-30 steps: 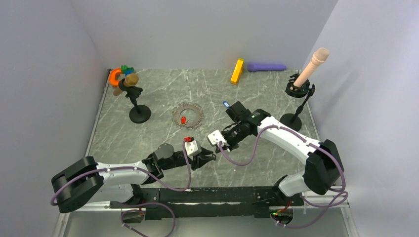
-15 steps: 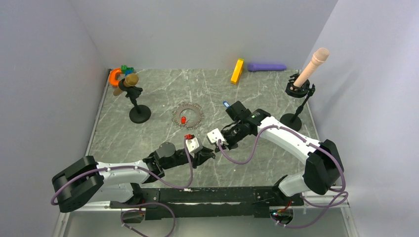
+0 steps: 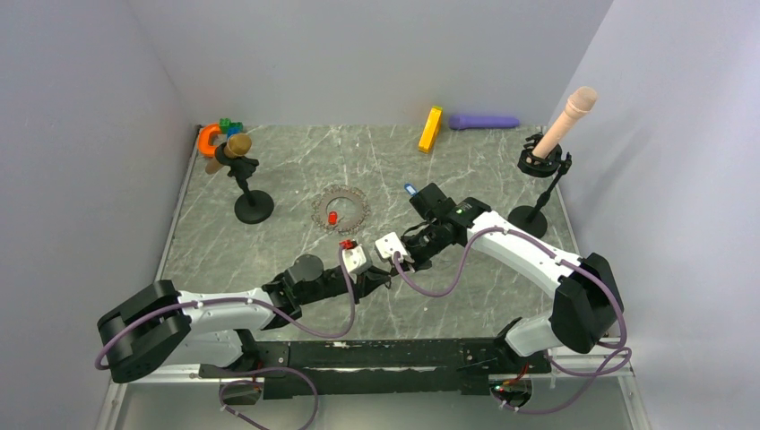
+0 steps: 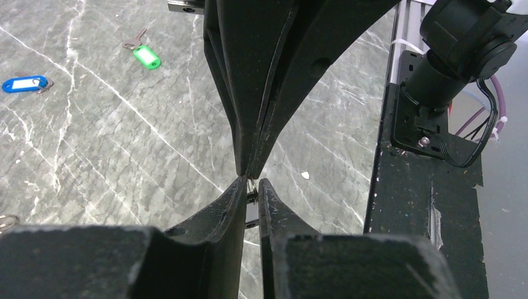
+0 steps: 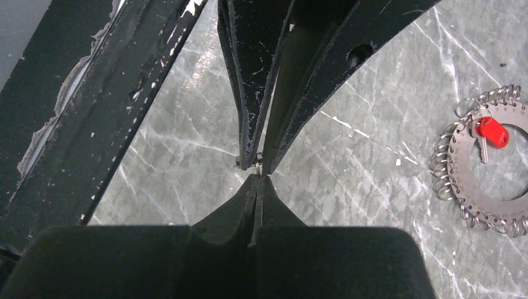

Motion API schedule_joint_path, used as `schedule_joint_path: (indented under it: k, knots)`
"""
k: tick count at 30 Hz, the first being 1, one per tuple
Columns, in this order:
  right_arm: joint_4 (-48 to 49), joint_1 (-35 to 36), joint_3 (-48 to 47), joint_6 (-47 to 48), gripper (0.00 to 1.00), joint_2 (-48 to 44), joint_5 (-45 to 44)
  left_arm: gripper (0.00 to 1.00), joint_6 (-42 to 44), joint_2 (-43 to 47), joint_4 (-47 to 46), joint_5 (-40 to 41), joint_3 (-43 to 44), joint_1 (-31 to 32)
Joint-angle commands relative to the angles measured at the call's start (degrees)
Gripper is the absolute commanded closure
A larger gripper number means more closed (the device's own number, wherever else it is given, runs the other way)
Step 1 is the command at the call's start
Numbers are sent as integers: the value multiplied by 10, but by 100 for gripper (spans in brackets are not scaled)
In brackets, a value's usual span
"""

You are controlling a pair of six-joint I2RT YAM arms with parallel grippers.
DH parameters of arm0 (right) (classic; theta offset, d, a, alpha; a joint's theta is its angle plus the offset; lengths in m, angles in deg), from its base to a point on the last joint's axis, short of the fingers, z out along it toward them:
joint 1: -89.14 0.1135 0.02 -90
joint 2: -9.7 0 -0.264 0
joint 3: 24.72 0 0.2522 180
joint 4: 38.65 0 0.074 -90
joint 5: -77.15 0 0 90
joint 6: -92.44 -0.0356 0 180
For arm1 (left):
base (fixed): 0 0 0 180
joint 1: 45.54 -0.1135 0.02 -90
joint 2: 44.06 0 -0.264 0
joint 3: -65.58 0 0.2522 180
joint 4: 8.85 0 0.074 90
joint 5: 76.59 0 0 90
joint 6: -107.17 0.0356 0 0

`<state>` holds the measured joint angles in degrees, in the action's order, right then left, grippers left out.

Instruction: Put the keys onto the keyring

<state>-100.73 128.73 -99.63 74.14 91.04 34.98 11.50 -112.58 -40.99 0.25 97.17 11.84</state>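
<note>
grey veined stone makes up the tabletop (image 3: 269, 179). near its near middle the two arms meet tip to tip. the left gripper (image 3: 385, 279) reaches in from the left and the right gripper (image 3: 401, 263) from the right, their tips touching or almost so.

from the left wrist, the left fingers (image 4: 236, 202) stand nearly together with a thin slit between them. a small metal piece (image 4: 251, 198) sits in that slit at the very tips; whether it is truly clamped i cannot tell. the right fingers (image 5: 246, 205) are pressed flat together with no gap, and their points touch the same bit of metal. what the piece is stays too small to make out.

the keyring (image 3: 351, 194) lies flat to the far left of the grippers, apart from both. the red key (image 3: 332, 218) rests inside the loop, its shaft across the band; whether it is hooked on i cannot tell. the blue key (image 3: 410, 189) lies loose on the stone just beyond the right arm's wrist. the green key (image 4: 146, 57) lies near it, seen only from the left wrist.

a yellow block (image 3: 431, 129) sits at the far edge, and an orange horseshoe piece (image 3: 208, 139) in the far left corner.
</note>
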Motion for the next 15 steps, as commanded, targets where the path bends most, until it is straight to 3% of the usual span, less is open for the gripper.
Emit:
schedule_joint_path:
  k: [1, 5, 11, 15]
  knots:
    - [16, 2, -24, -4, 100, -8, 16, 81, -2, 7, 23, 12, 21, -1]
    - [16, 1, -26, -8, 100, -7, 17, 84, 5, 12, 43, 20, 26, -1]
    - [16, 2, -28, -14, 100, -8, 22, 100, 9, 14, 56, 28, 32, -1]
    - [17, 2, -27, -20, 100, -8, 26, 100, 5, 21, 42, 35, 26, -1]
